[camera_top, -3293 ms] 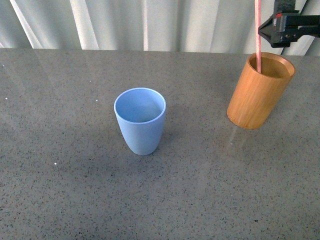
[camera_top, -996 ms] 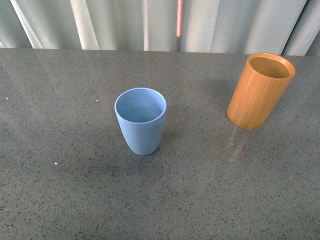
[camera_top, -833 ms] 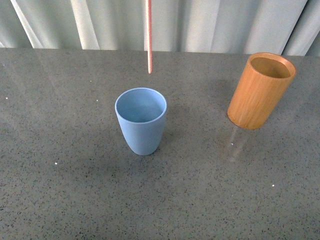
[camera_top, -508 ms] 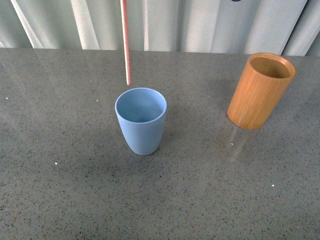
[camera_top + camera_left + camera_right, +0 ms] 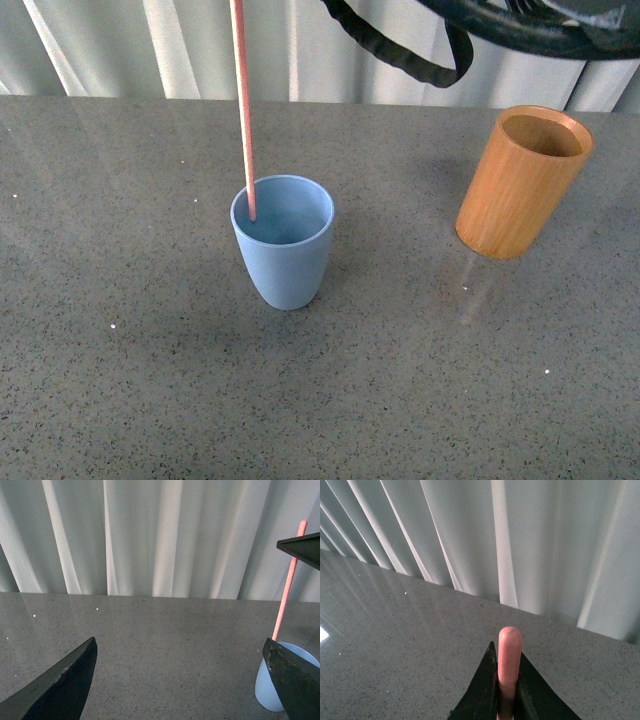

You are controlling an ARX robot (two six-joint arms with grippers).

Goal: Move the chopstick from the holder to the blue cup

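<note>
A pale pink chopstick (image 5: 243, 105) stood nearly upright in the front view, its lower tip just inside the mouth of the blue cup (image 5: 283, 243), near the rim on the robot's left; whether the tip touched the inner wall or the bottom could not be told. The stick ran up out of the top of that picture, so the grip on it was not visible there. In the right wrist view, the right gripper (image 5: 508, 687) had its two dark jaws closed narrowly on the chopstick (image 5: 509, 665), one on each side and touching it, with the rounded pink top end sticking up a little past their tips. The left gripper (image 5: 180, 680) hung well apart from the stick with its jaws spread wide and nothing between them; in its own wrist view the chopstick (image 5: 288, 588) and part of the blue cup (image 5: 280, 680) appeared beyond one dark jaw, near the edge of the picture. The brown wooden holder (image 5: 522, 181) stood upright on the grey speckled counter (image 5: 330, 390), well apart from the blue cup, on the robot's right, and no stick rose from its open top. A black cable (image 5: 405, 52) looped across the upper part of the front view, in front of pale pleated curtains (image 5: 120, 45) that ran along the far edge of the counter.
</note>
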